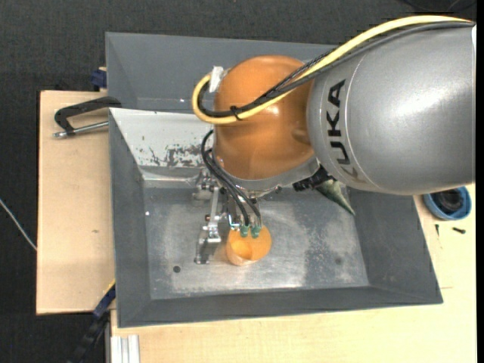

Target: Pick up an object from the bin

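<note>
Orange round object on the bin floor, jaws lowered beside it.
Object lies near the floor's middle, toward the view's lower wall. One metal jaw stands just beside its left side. Whether the jaws are apart or clamped cannot be told.

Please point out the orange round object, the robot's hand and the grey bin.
orange round object (246, 249): camera view, middle of its top.
hand (224, 242): camera view, its lower end.
grey bin (327, 257): camera view, bare floor, right part.
</note>
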### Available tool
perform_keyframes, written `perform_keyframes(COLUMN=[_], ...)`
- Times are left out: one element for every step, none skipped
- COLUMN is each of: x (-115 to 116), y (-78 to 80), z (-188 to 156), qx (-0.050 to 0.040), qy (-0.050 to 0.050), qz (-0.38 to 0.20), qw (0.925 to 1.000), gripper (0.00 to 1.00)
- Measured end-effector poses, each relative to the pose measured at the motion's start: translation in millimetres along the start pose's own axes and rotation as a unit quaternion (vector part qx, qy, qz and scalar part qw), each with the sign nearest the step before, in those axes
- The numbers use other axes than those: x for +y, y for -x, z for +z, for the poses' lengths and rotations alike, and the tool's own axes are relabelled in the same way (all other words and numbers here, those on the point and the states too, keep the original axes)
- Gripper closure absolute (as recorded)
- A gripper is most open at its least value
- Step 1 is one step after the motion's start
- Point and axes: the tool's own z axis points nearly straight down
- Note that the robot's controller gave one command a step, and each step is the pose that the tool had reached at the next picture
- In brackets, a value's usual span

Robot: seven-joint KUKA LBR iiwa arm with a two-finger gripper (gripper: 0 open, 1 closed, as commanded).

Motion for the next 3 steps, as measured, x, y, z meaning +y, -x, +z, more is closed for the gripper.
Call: perform_keyframes(x=[-61,-134,-135], y=[25.8,56.2,73.3], z=[26,105,154], qx=[-0.0028,-0.0018,-0.0124], qy=[-0.001,-0.001,-0.001], qz=[-0.073,-0.245,-0.352], qw=[0.9974,0.9695,0.9359], gripper=[0.0,0.0,0.0])
